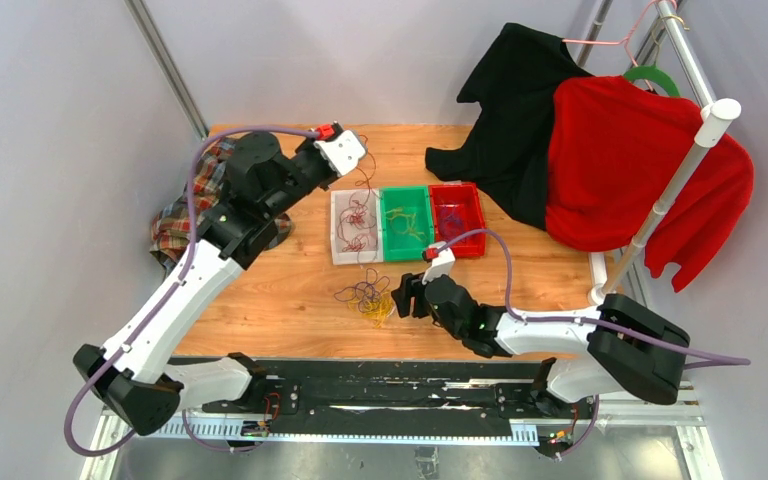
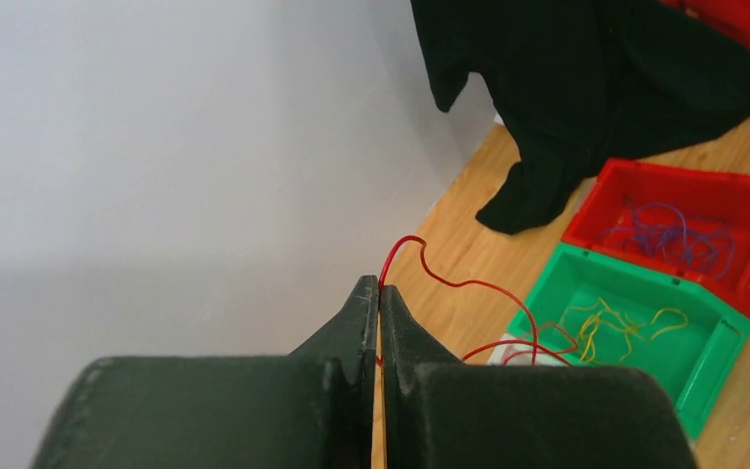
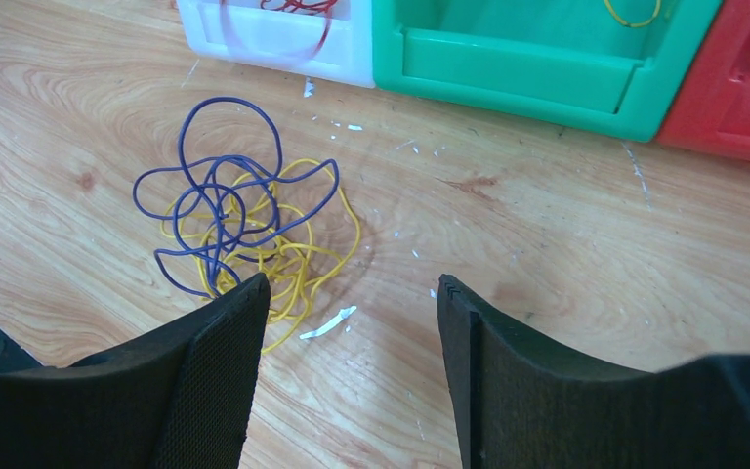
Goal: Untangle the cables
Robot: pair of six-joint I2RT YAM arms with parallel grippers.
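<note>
A tangle of purple and yellow cables (image 3: 239, 230) (image 1: 365, 297) lies on the wood table in front of the bins. My right gripper (image 3: 352, 283) is open just right of it, low over the table (image 1: 405, 297), with nothing between its fingers. My left gripper (image 2: 379, 288) is raised over the back of the white bin (image 1: 338, 240) and shut on a thin red cable (image 2: 449, 281), which hangs down toward more red cables (image 1: 356, 225) in that bin. Yellow cables (image 2: 625, 322) lie in the green bin (image 1: 388, 250), and purple ones (image 2: 679, 234) in the red bin (image 1: 477, 213).
A black garment (image 1: 510, 130) and a red garment (image 1: 620, 160) hang from a white rack (image 1: 675, 185) at the back right, the black one draping onto the table. A plaid cloth (image 1: 175, 225) lies at the left edge under my left arm.
</note>
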